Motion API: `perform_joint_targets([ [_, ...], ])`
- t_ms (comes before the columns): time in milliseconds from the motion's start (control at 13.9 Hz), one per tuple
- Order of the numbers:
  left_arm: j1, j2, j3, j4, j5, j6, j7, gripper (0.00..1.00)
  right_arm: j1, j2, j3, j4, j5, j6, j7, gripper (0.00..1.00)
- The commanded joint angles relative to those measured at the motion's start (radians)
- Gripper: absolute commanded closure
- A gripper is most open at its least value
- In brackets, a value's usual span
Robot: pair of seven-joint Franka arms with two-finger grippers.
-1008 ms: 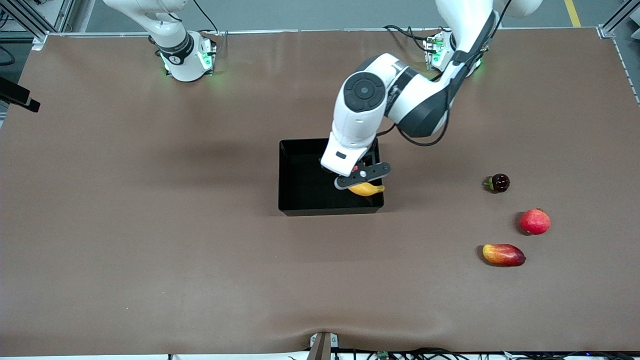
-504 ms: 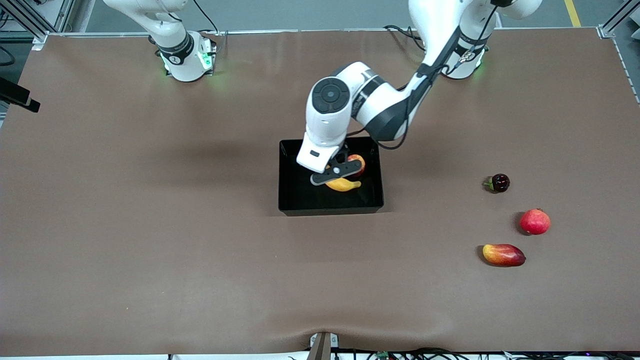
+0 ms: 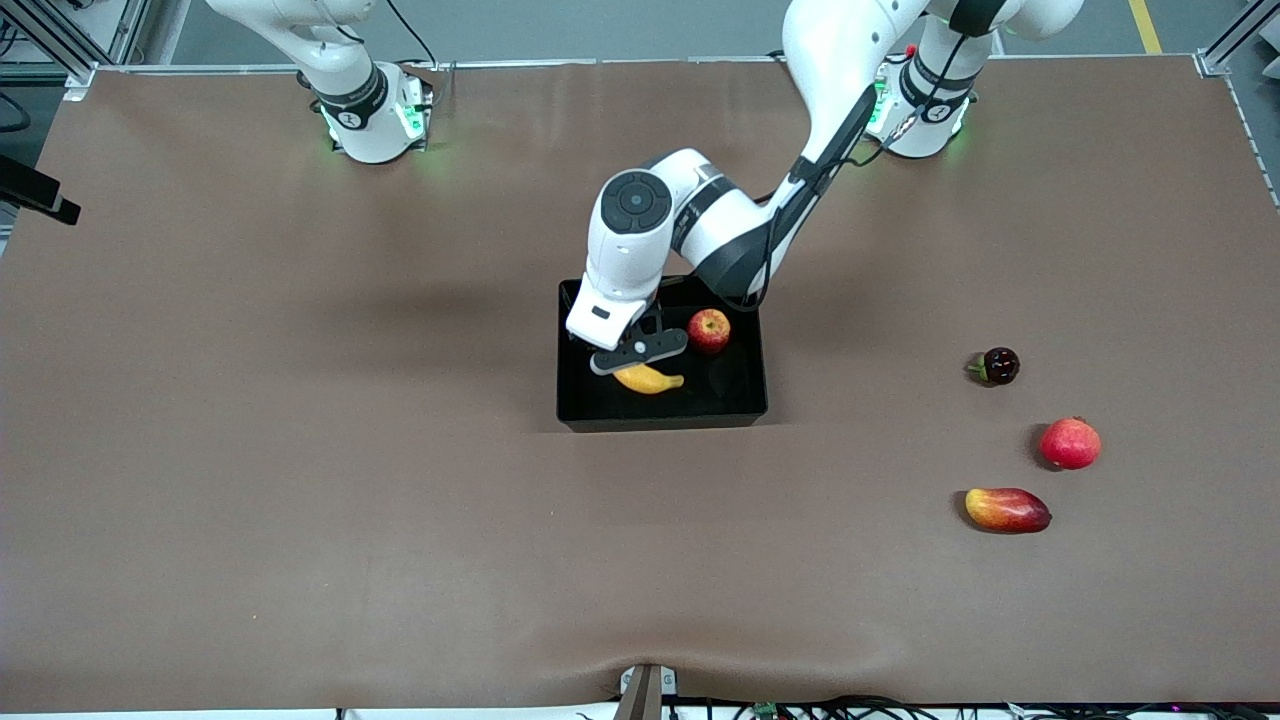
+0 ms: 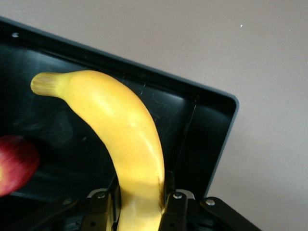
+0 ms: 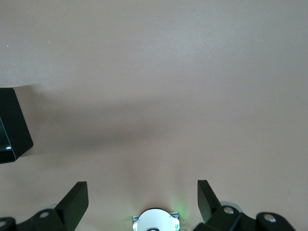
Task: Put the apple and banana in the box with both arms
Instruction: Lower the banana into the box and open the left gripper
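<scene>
From the front camera, my left gripper (image 3: 640,362) hangs over the box (image 3: 575,400), reaching in from my base at the left arm's end of the table. Its jaws are pinched on the banana (image 3: 649,379), which sticks out yellow below the fingers, over the part of the box toward the right arm's end. The apple (image 3: 709,330) lies inside the box just beside my gripper, toward the left arm's end and farther from the front camera than the banana. Well apart, toward the left arm's end of the table, lie a dark small fruit (image 3: 998,365), a plain red round fruit (image 3: 1070,443) nearer the camera, and a red-yellow mango (image 3: 1007,510) nearer still

In my left wrist view, the banana (image 4: 122,144) fills the middle, clamped at one end between my fingers (image 4: 175,211), its stem end free above the black floor of the box (image 4: 211,125). A red edge of the apple (image 4: 17,163) shows at the border

In my right wrist view, my right gripper (image 5: 143,202) waits with fingers (image 5: 74,202) spread wide and nothing between them, over bare brown table (image 5: 168,72); a corner of the box (image 5: 13,130) shows at the edge
</scene>
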Motion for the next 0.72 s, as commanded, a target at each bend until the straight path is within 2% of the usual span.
perform_joint_targets([
  [0, -0.004, 0.053, 0.012, 0.030, -0.007, 0.054, 0.014, 1.00, -0.025, 0.009, 0.013, 0.017, 0.021, -0.010, -0.014, 0.00],
  [648, -0.029, 0.123, 0.011, 0.021, -0.006, 0.069, 0.086, 1.00, -0.023, 0.009, 0.013, 0.016, 0.021, -0.010, -0.014, 0.00],
])
